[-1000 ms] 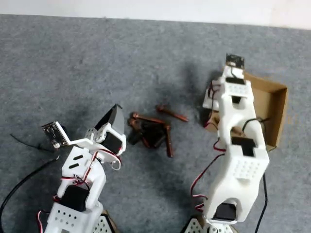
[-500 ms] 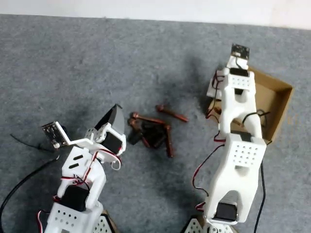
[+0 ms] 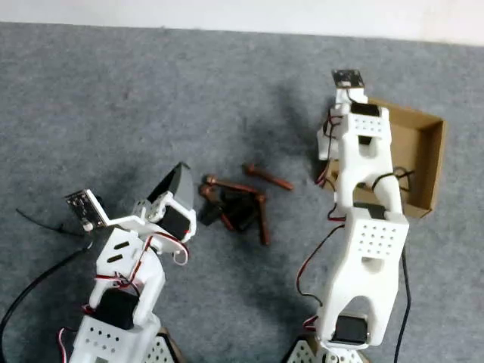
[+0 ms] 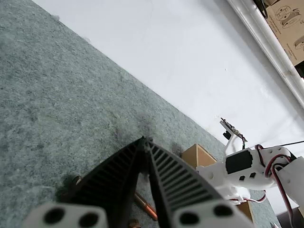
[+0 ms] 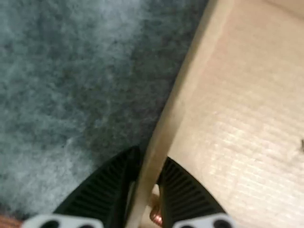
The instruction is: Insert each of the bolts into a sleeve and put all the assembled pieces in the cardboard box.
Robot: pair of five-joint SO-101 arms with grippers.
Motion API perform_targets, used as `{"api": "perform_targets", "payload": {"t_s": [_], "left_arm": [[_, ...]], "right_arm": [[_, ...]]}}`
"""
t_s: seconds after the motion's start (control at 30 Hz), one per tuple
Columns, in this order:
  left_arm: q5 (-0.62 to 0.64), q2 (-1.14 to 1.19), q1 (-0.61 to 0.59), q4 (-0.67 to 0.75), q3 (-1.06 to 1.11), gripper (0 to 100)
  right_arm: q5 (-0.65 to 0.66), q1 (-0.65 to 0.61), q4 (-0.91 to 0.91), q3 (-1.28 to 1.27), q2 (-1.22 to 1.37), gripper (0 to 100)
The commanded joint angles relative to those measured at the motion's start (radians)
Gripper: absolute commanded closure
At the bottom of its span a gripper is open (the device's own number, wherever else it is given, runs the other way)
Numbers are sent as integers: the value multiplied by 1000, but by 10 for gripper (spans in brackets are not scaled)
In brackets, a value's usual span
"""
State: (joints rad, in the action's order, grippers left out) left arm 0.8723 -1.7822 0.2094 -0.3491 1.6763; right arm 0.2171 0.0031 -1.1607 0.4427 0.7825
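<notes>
Left gripper (image 4: 144,142) is held well above the grey mat (image 3: 113,98), close to its arm's base, jaws pressed together tip to tip. Just past it is a heap of copper bolts (image 3: 262,219) and black sleeves (image 3: 240,212) on the mat, tangled and touching. Can't tell if any bolt is seated in a sleeve. A loose bolt (image 3: 266,176) lies at the heap's far side, apart from the cardboard box (image 3: 414,155). Right arm (image 3: 367,227) stretches over the box's near corner and covers that part in the high view. Right gripper (image 5: 149,157) straddles the box wall, jaws narrow and pinching it, with one finger (image 5: 107,187) on the mat side and the other inside the box. A copper piece (image 5: 156,214) shows between the wall and the inner finger, too hidden to identify. White strip (image 3: 227,13) runs beyond the mat.
</notes>
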Motion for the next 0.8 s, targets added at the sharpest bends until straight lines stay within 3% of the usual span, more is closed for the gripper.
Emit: {"api": "perform_targets", "payload": {"t_s": [0.0,0.17,0.37,0.5,0.77], "left_arm": [[-9,1,13,-3,22,990],[-9,1,12,-3,22,990],[-9,1,12,-3,22,991],[-9,1,12,-3,22,990],[-9,1,10,-3,22,990]], "right_arm": [[25,-22,-10,-2,22,995],[224,-38,44,-7,22,995],[279,-38,45,-7,22,995],[431,-65,42,-13,24,995],[445,-74,45,-64,24,995]]}}
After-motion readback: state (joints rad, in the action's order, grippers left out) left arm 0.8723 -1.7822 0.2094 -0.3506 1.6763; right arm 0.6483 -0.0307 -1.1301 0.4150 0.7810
